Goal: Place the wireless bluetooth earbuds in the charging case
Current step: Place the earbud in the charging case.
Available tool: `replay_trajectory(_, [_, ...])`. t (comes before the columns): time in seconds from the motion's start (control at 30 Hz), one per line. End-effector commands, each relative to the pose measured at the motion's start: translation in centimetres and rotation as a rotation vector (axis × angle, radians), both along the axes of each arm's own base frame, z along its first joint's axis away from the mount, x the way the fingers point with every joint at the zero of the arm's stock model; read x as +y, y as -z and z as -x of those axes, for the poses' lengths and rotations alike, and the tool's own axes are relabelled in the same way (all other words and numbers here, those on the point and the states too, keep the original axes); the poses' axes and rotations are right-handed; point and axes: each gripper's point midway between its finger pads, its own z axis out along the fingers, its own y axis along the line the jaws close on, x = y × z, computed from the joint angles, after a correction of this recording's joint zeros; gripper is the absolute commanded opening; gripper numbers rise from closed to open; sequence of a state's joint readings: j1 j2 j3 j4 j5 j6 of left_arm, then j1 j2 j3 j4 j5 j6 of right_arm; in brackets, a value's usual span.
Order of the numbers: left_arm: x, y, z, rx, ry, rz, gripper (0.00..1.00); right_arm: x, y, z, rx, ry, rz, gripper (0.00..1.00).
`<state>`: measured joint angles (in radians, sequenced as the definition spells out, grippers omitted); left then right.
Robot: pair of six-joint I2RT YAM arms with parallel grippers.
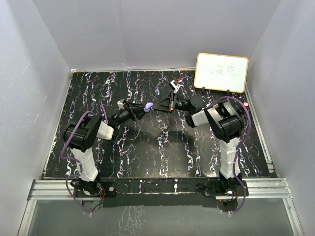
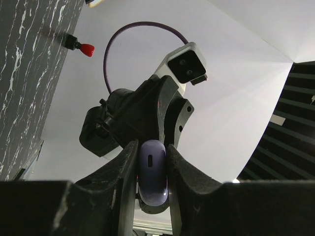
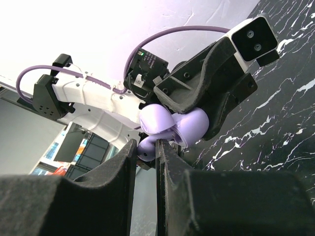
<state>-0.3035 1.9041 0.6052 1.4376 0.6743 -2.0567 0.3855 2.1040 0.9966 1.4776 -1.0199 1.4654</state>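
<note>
2 black-and-white arms, purple cables

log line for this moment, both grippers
left gripper: shut on purple case | right gripper: shut on purple earbud | stage: earbud at open case, seating unclear

We record a bench with a black top veined in white and violet. Plain white walls enclose it at the back and on both sides. A framed whiteboard bearing handwriting stands in the far right corner. An aluminium rail runs along the near edge. Lighting is even.
</note>
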Motion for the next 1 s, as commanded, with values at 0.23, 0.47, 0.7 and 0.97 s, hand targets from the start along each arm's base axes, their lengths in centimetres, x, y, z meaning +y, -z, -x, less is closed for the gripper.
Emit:
replay_trajectory(0.23, [-0.2,-5.6,1.3,-0.242,0.033,0.096,0.00,-0.8,-4.4,1.7,-0.344,0.007,-0.139,0.03])
replay_trajectory(0.47, [-0.3,-5.8,1.2,-0.245,0.032,0.095,0.00,-0.8,-4.1,1.7,-0.338,0.008,-0.134,0.03])
replay_trajectory(0.7, [-0.3,-5.8,1.1,-0.245,0.031,0.097,0.00,-0.8,-3.9,1.8,-0.335,0.006,-0.130,0.03])
replay_trajectory(0.97, [-0.3,-6.2,1.1,-0.250,0.034,0.111,0.00,-0.8,-3.7,1.8,-0.332,0.008,-0.128,0.02])
